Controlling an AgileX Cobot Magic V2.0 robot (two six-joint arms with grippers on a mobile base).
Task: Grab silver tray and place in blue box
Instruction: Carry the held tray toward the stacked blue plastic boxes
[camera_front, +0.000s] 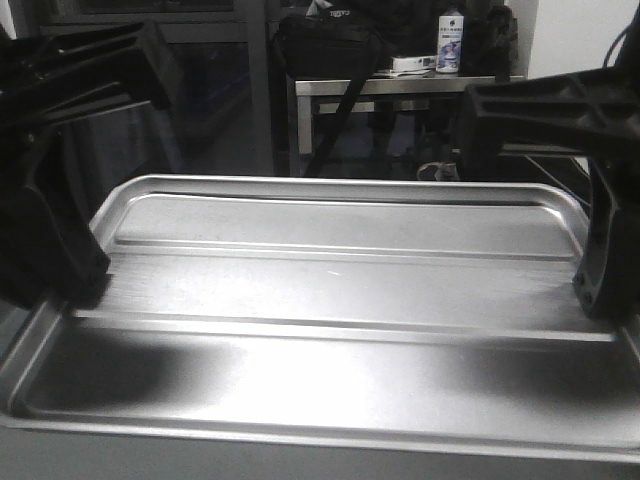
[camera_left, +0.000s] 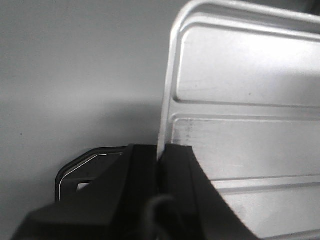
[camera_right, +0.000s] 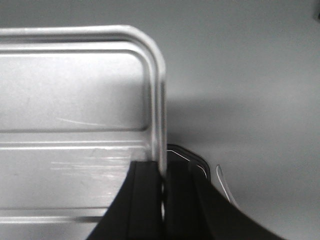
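**A:** How many of each?

**B:** One silver tray (camera_front: 330, 290), a large shallow rectangle of shiny metal with rounded corners and a raised rim. Two long ribs (camera_front: 330, 250) cross its recessed centre panel. There are two hands, both black, matte and angular.

**A:** Where does the tray lie?

**B:** It sits square across the front view, held up over a plain grey floor (camera_left: 75, 75). It hangs above that surface. A soft shadow lies on the grey beside each short edge.

**A:** And the hands?

**B:** The left hand (camera_left: 160, 161) is closed down to the thickness of the rim. It pinches the tray's left edge with one finger inside and one outside. The right hand (camera_right: 164, 172) clamps the right edge the same way.

**A:** The metal itself?

**B:** It looks brushed, with fine scratches near the right hand's grip. Bright glare in the middle washes out detail.

**A:** What is hidden?

**B:** The tray's near right corner runs out of the front view, and the hands cover parts of both short edges. Behind, in the dim, stands one bare metal table (camera_front: 400, 85). It carries one black bag (camera_front: 325, 45) and one white bottle with a blue label (camera_front: 449, 40). A small pale item beside the bottle is too blurred to name.
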